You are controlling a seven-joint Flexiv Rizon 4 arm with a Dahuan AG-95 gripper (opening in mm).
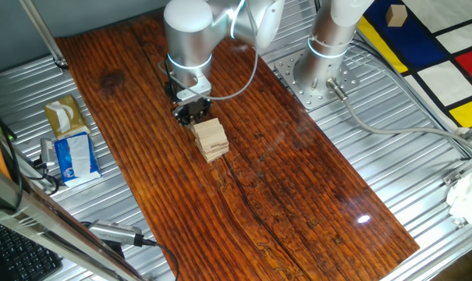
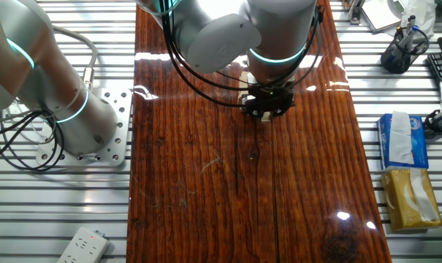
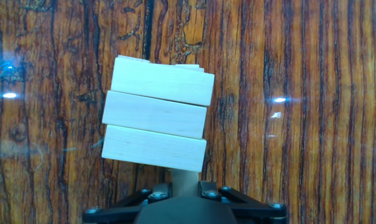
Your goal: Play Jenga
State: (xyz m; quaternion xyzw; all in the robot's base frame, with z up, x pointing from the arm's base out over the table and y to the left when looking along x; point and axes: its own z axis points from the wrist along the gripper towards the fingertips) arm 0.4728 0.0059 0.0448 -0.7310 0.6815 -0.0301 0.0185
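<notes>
Hand view, looking straight down: dark striped wooden table (image 3: 312, 93) fills the field; Jenga tower (image 3: 156, 115) stands near the centre, its top layer three pale blocks lying side by side, slightly skewed, with edges of lower layers peeping out at the upper rim; a pale block end (image 3: 185, 180) juts from beneath the tower toward the camera and sits between the two dark fingers (image 3: 155, 194) of the gripper (image 3: 183, 191); whether the fingers press on it or merely flank it cannot be told. One fixed view: robot arm (image 1: 190, 39) descends over the table (image 1: 298, 179); gripper (image 1: 193, 113) hangs just beside the tower (image 1: 211, 139) at its far side, low against it; tower stands on the tabletop's middle strip, a few layers tall; blue-and-white tissue packet (image 1: 73, 156) lies off the board on the metal surface, well apart. Other fixed view: arm (image 2: 275, 36) hides nearly all of the tower; gripper (image 2: 266, 104) shows only as a dark ring.
</notes>
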